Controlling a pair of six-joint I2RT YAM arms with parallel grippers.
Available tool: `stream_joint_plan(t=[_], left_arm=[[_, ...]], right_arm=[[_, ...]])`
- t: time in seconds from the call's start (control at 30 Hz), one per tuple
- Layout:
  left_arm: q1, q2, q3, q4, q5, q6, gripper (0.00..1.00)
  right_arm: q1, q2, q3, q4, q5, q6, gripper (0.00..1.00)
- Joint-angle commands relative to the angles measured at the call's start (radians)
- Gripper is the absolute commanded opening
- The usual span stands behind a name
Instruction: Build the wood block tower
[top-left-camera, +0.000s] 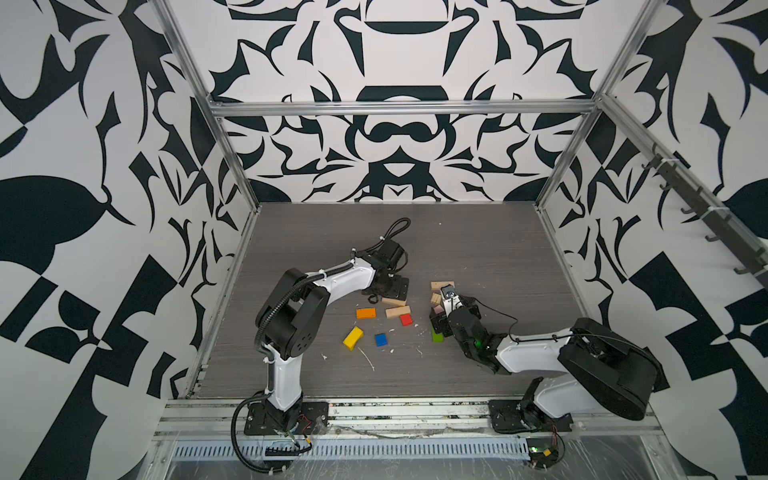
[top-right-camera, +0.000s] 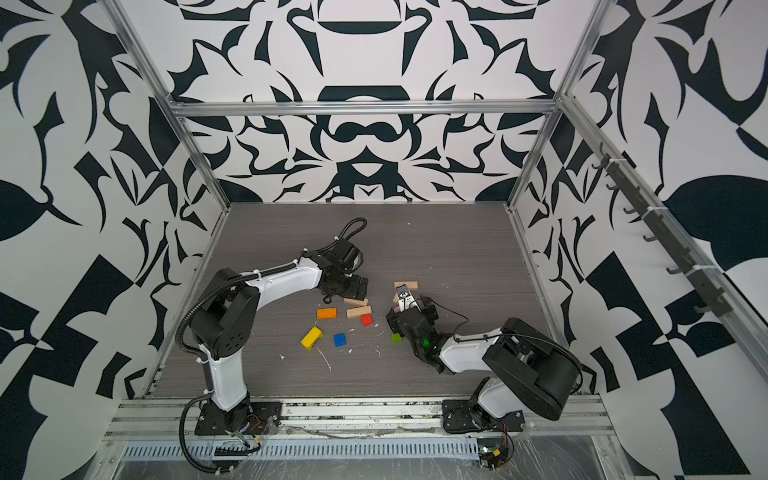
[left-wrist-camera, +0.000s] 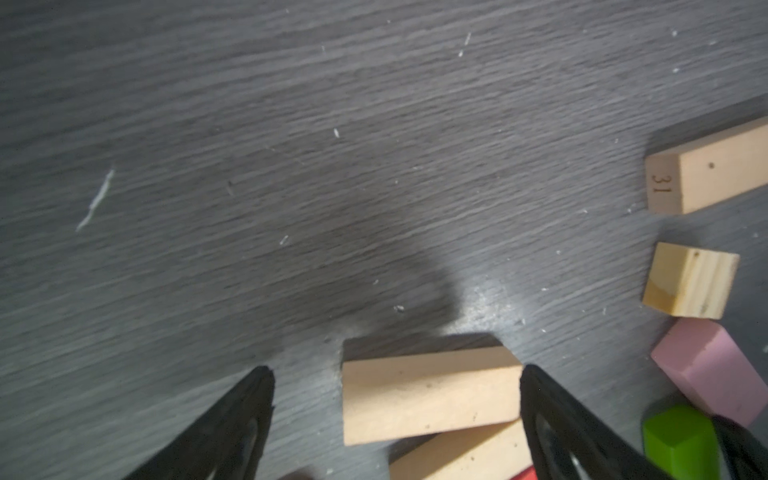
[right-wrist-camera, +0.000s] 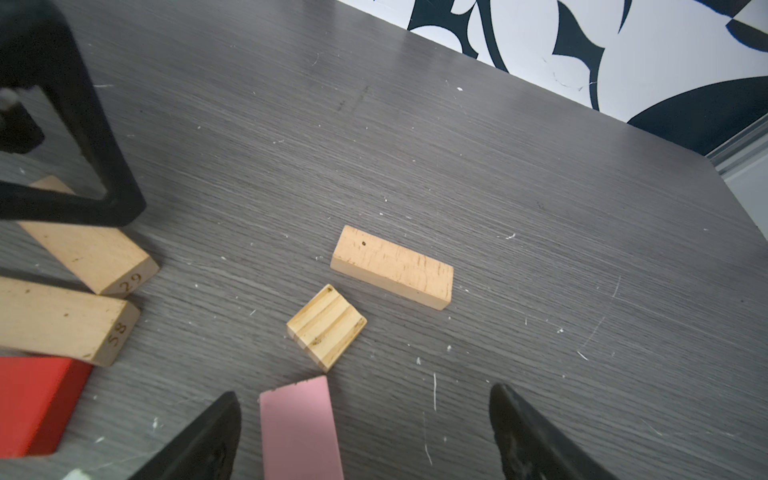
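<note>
The wood blocks (top-left-camera: 397, 311) are spread in a single layer in the middle of the grey table (top-left-camera: 478, 249), between the two arms. The left gripper (left-wrist-camera: 397, 374) is lowered over a tan plank marked 29 (left-wrist-camera: 428, 395), with its jaws spread wide. The plank lies on the table between the fingers (left-wrist-camera: 249, 411), one end just beside one finger and a clear gap left at the other, so nothing is gripped. A second tan plank marked 58 (right-wrist-camera: 62, 320) is laid close against it on the near side. A red block (top-left-camera: 406, 319) is found just near of that second plank's right end. To the left of the planks an orange block (top-left-camera: 365, 313) is seen. Nearer still, a yellow block (top-left-camera: 353, 337) and a blue block (top-left-camera: 380, 339) are set side by side but apart.

On the right, a third tan plank (right-wrist-camera: 392, 266) is placed farthest, with a tan cube (right-wrist-camera: 326, 326) just near of it and a pink block (right-wrist-camera: 299, 428) nearer again. The right gripper (right-wrist-camera: 365, 395) is held low over this group with its jaws wide open. The far end of the pink block lies between its fingers, closer to one, and is touched by neither as far as can be told. A green block (top-left-camera: 437, 336) is partly hidden by the right gripper in both top views.
</note>
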Motion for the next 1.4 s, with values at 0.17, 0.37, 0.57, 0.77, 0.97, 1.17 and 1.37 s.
stream_joint_plan(t=[0.17, 0.37, 0.57, 0.77, 0.97, 1.17, 1.37], left_arm=[[-0.034, 0.01, -0.003, -0.026, -0.046, 0.005, 0.96], [-0.058, 0.031, 0.003, -0.029, -0.072, 0.008, 0.96], [-0.069, 0.052, 0.006, -0.04, -0.104, 0.006, 0.95], [-0.071, 0.062, 0.012, -0.045, -0.108, 0.002, 0.89], [-0.071, 0.073, 0.01, -0.052, -0.114, -0.014, 0.81], [-0.071, 0.068, -0.016, -0.035, -0.118, -0.048, 0.75], [-0.068, 0.037, -0.045, -0.025, -0.127, -0.072, 0.73]], right_arm=[[0.004, 0.003, 0.034, -0.001, 0.012, -0.001, 0.95], [0.004, 0.005, 0.037, -0.005, 0.012, -0.001, 0.95], [0.003, 0.015, 0.05, -0.019, 0.01, -0.003, 0.95], [0.005, 0.016, 0.051, -0.019, 0.012, -0.001, 0.95], [0.004, 0.017, 0.054, -0.019, 0.016, -0.001, 0.94], [0.004, 0.016, 0.056, -0.021, 0.014, 0.001, 0.93], [0.005, 0.003, 0.122, -0.136, 0.02, 0.01, 0.93]])
